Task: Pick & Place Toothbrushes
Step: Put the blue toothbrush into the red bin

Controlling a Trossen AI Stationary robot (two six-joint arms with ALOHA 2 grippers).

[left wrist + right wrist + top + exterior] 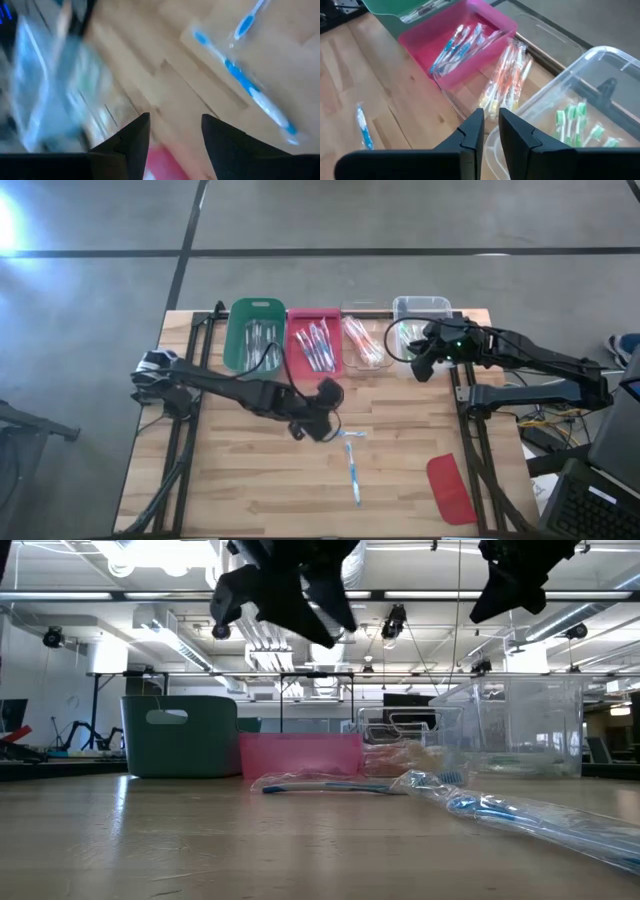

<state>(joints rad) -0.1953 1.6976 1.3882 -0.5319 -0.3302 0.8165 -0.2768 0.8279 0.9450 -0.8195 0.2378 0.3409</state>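
Four bins sat in a row along the far edge of the wooden table (250, 480); from the left, the green bin (253, 335) held grey-white toothbrushes (262, 345); next, the pink tray (314, 340) held blue toothbrushes (455, 42); next, a clear tray (362, 345) carried the orange toothbrushes (505, 75); last, on the right, the clear tub (600, 75) held green toothbrushes (572, 122). Out in front, two wrapped blue toothbrushes (352, 463) lay loose on the boards near the middle, well apart from the bins; the left gripper (318, 423) hovered just beside them, above the table, its fingers (132, 142) spread and gripping nothing; the low view showed it up off the surface. Over on the right, the right gripper (422, 365) hung by the near edge of the clear tub, its fingers (472, 132) drawn close together with only a narrow slit between, nothing visibly caught there. Nearer the front right corner, a red lid (450, 488) lay flat on the wood.
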